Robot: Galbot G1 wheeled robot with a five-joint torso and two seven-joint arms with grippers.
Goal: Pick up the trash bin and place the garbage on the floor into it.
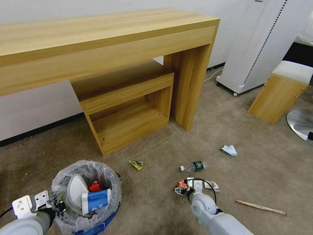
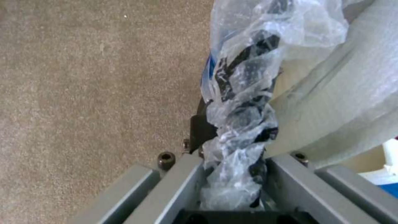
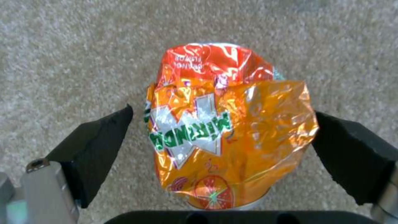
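The blue trash bin, lined with a clear bag, hangs at the lower left. My left gripper is shut on its rim, and the left wrist view shows the bag-wrapped rim pinched between the fingers. Inside lie a white slipper and a blue-white wrapper. My right gripper is open and low over the floor. Its black pads stand either side of a crumpled orange wrapper without touching it. Other garbage lies nearby: a green-labelled bottle, a tissue, a wooden stick and a yellow-green wrapper.
A long wooden desk with a low shelf unit stands ahead against the wall. At the right are a white appliance, a padded wooden stool and a metal disc base. Open carpet lies around the litter.
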